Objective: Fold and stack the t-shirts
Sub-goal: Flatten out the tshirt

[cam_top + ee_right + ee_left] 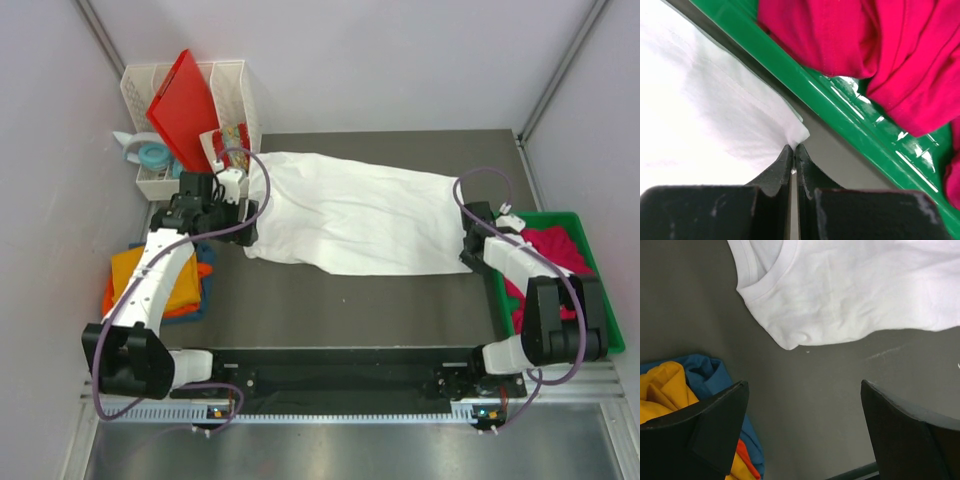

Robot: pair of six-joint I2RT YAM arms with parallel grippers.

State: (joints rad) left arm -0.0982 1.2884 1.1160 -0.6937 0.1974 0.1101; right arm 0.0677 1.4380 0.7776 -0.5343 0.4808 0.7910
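White arms (150, 275), black joints (125, 360), mauve cables (266, 190), black wedge jaws

The white shirt (350, 225) is soft matt cloth, finely creased. At 3 o'clock the pink shirt (840, 35), matt cloth too, lies in a tray (850, 120) of glossy green plastic. The table (690, 315) is matt dark grey, faintly scuffed. At 11 o'clock the board (185, 105) is smooth, shiny red plastic. The left fingers (715, 430) are matt black.

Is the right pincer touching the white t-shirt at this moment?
Touching. The right wrist view shows the right pincer shut on an edge corner of the white t-shirt, with a sliver of white cloth visible between its closed fingertips.
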